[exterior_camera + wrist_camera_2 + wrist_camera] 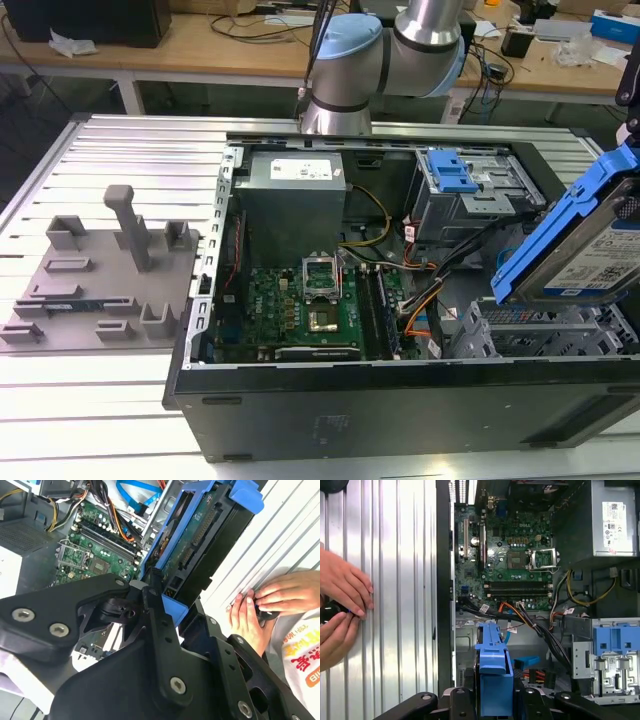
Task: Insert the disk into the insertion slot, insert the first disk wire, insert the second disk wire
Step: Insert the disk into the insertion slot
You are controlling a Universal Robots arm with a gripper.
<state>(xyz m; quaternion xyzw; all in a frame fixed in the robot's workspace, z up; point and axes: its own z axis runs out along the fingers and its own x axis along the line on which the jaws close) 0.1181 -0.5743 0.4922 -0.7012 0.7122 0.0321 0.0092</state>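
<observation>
Disk's in the gripper, tilted up over the case

Gripper (pixel 167 597) is clamped on the disk (pixel 590 250) by its blue caddy, hanging just above the slot (pixel 540 330), not in yet. Farther off is the motherboard (pixel 310 300), and a person's hands (pixel 265 605) rest beside the case.

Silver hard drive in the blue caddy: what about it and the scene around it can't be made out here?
Cut off: silver hard drive in a blue plastic caddy runs past the exterior view's right edge.
Hidden: its label, edge-on in the first wrist view.
Hidden: opening of the grey perforated metal slot, partly behind the drive in the exterior view.
Hidden: small dark object, mostly under a person's fingers in both wrist views.
</observation>
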